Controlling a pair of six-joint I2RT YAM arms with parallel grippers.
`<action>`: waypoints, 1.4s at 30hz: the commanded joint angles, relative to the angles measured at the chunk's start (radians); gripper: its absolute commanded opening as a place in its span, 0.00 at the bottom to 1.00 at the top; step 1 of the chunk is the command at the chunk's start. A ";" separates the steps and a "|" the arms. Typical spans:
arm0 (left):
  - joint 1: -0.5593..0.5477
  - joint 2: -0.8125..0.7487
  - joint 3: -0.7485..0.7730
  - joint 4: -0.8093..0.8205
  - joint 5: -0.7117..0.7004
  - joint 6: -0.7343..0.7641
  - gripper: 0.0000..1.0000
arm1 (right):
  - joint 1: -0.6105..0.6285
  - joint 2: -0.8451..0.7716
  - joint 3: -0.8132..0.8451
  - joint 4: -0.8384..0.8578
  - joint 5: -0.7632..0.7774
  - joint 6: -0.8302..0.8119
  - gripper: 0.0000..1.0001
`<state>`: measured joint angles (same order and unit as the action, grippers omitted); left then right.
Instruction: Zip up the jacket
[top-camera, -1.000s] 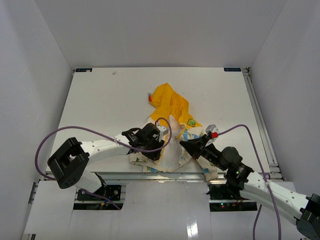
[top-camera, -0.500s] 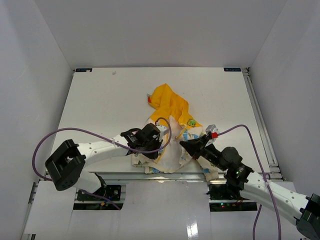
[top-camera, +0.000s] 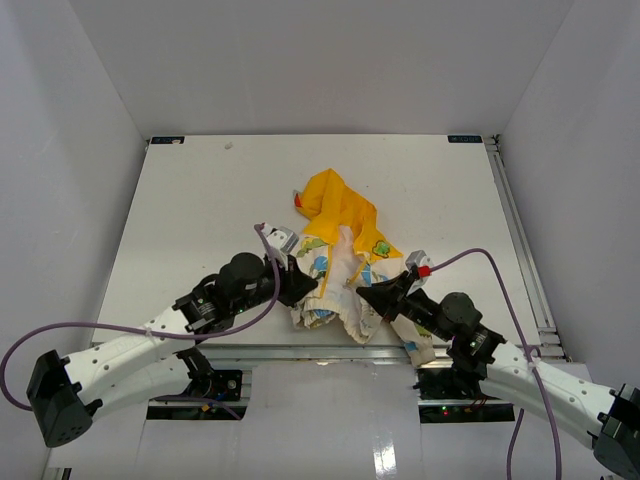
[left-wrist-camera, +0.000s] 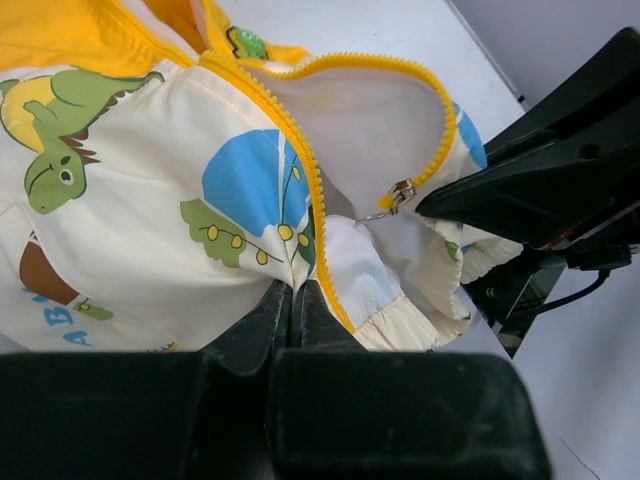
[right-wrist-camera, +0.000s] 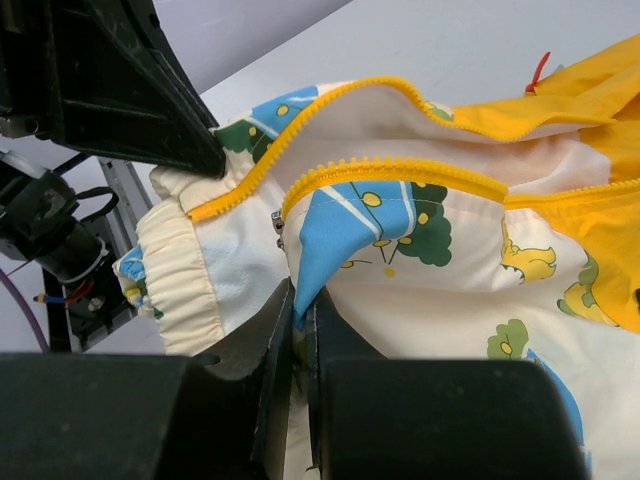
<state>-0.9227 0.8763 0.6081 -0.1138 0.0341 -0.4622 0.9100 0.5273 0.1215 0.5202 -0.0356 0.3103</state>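
Observation:
The jacket (top-camera: 340, 262) lies crumpled near the table's front edge, its yellow hood (top-camera: 335, 205) pointing away from the arms. My left gripper (top-camera: 303, 287) is shut on the jacket's left front panel (left-wrist-camera: 240, 190), just beside the yellow zipper strip (left-wrist-camera: 290, 130). My right gripper (top-camera: 362, 293) is shut on a fold of the right panel (right-wrist-camera: 345, 225), below its zipper teeth (right-wrist-camera: 400, 168). The metal slider (left-wrist-camera: 401, 193) hangs low on the open zipper between the two grippers. It also shows in the right wrist view, slider (right-wrist-camera: 277, 228). The front gapes open above it.
The white table (top-camera: 200, 200) has a metal rail (top-camera: 522, 240) along its right side and another along the front edge (top-camera: 290, 350). Purple cables (top-camera: 500, 262) loop from both arms. White walls enclose the table. The two grippers sit close together.
My left gripper has closed on the jacket's left panel, and the left arm has risen and stretched out from the left. The jacket's lower end shifted slightly. The right gripper held its grip.

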 joint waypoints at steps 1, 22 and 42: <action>0.007 -0.062 -0.055 0.239 0.026 0.002 0.00 | -0.001 0.031 0.020 0.081 -0.087 -0.009 0.08; 0.007 0.004 -0.029 0.198 0.087 0.040 0.00 | -0.001 0.083 0.029 0.106 -0.117 -0.011 0.08; 0.007 -0.169 -0.294 0.709 0.091 0.074 0.00 | -0.002 0.130 0.034 0.210 -0.263 0.011 0.08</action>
<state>-0.9180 0.7808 0.3776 0.3310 0.1052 -0.4190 0.9100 0.6443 0.1215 0.6152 -0.2222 0.3090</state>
